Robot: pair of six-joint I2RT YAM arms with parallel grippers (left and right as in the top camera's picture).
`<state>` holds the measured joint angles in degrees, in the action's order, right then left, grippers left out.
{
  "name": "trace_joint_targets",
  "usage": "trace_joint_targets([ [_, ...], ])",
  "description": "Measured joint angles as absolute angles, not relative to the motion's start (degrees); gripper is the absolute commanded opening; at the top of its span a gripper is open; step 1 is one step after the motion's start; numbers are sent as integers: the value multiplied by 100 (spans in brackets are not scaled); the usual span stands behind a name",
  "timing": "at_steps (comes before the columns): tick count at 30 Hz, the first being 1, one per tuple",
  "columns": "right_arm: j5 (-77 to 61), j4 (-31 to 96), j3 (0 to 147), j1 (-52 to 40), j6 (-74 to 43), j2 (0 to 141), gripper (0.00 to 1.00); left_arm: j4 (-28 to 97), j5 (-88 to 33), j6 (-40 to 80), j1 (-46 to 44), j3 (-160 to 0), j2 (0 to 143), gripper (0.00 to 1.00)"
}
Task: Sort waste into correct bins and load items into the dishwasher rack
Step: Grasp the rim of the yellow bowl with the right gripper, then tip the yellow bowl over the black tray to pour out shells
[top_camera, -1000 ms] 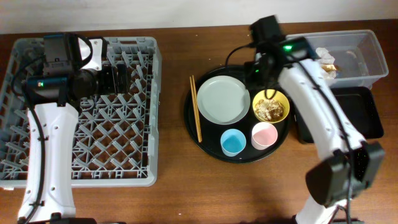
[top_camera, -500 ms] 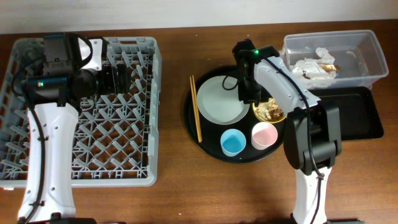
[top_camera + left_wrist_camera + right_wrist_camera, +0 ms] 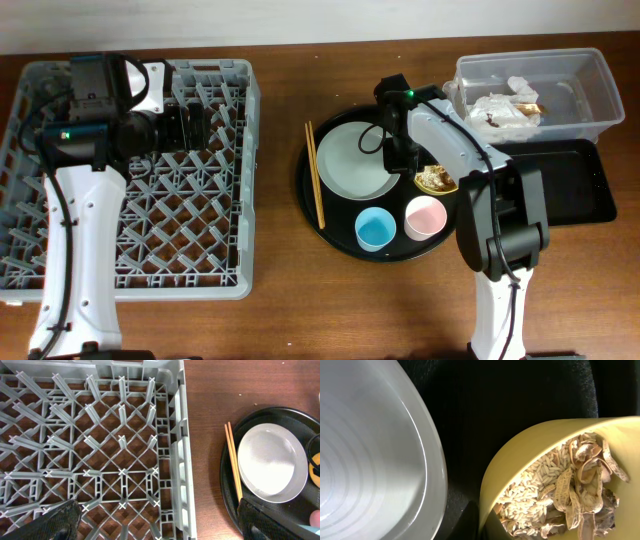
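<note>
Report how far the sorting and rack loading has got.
Done: napkins lie in the tub. In hand: the right claw seems shut on the bowl rim, scraps still inside. Left: plate, blue cup, pink cup and chopsticks sit on the round tray; the rack holds nothing; the left claw hangs open over it.

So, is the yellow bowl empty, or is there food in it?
Not empty: the right wrist view shows the yellow bowl holding a heap of food scraps, rice grains and shell-like pieces.
</note>
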<state>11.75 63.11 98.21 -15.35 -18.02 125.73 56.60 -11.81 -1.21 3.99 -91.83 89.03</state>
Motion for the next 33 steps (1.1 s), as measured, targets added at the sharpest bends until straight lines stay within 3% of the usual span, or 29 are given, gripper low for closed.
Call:
trace_joint_targets([
  [7, 1046, 7277, 10359, -1535, -1800, 12379, 4, 5660, -1181, -121, 399, -9183, 8903, 99],
  [12, 386, 7546, 10676, -1271, -1619, 10906, 4, 5660, -1181, -121, 399, -9183, 8903, 99],
  [17, -886, 7861, 10702, 143, -980, 10007, 4, 5660, -1181, -121, 399, -9183, 8903, 99],
  [22, -2576, 7996, 10420, 1892, 311, 9959, 4, 5660, -1179, -121, 399, -9183, 8903, 99],
  [27, -3916, 6547, 9032, 2814, 1249, 9944, 4, 5658, -1181, -121, 399, -9183, 8903, 99],
  [33, -4917, 4045, 7046, 3039, 1197, 9955, 4, 5662, -1179, -121, 399, -9183, 8903, 99],
])
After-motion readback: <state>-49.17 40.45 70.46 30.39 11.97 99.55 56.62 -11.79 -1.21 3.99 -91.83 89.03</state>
